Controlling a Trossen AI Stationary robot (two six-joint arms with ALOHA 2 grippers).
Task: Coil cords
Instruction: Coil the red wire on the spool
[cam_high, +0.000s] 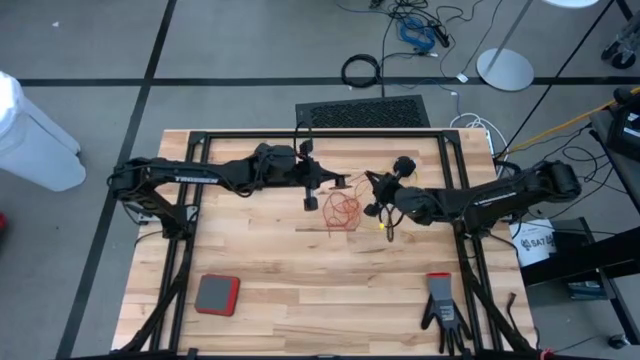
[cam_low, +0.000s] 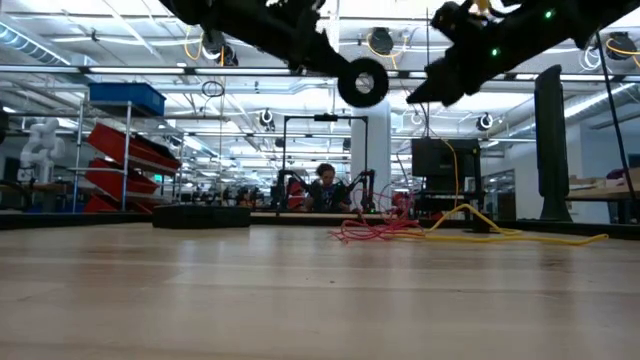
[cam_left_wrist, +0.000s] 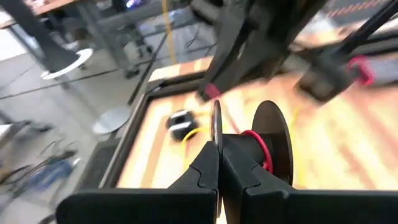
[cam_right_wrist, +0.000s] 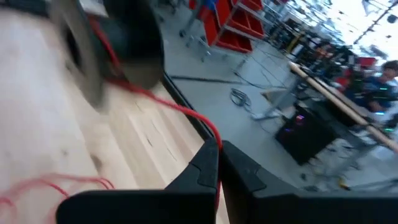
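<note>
Pincers both raised over the middle of the wooden counter (cam_high: 260, 300). Left pincer (cam_left_wrist: 219, 155) clamped on a black reel (cam_left_wrist: 264, 140) by one flange, reddish-orange cord (cam_left_wrist: 264, 149) wound on its hub; low view shows the reel (cam_low: 363, 82) hanging high above the counter top. Right pincer (cam_right_wrist: 219, 163) closed, pinching the reddish-orange cord (cam_right_wrist: 186, 115), which runs in a slack curve from its fingertips to the same reel. Rest of the red cord lies in a loose tangle (cam_high: 343, 211) on the counter between the two pincers, also seen as a low heap (cam_low: 372, 231) in the low view. Yellow cord (cam_low: 520, 235) trails along the counter on the right arm's side; its own small black reel (cam_left_wrist: 181, 122) sits on the counter near the far edge, yellow strand coming off it. Red pad (cam_high: 216, 294) and black glove (cam_high: 442, 310) lie near the counter's front edge, well apart from the cords.
</note>
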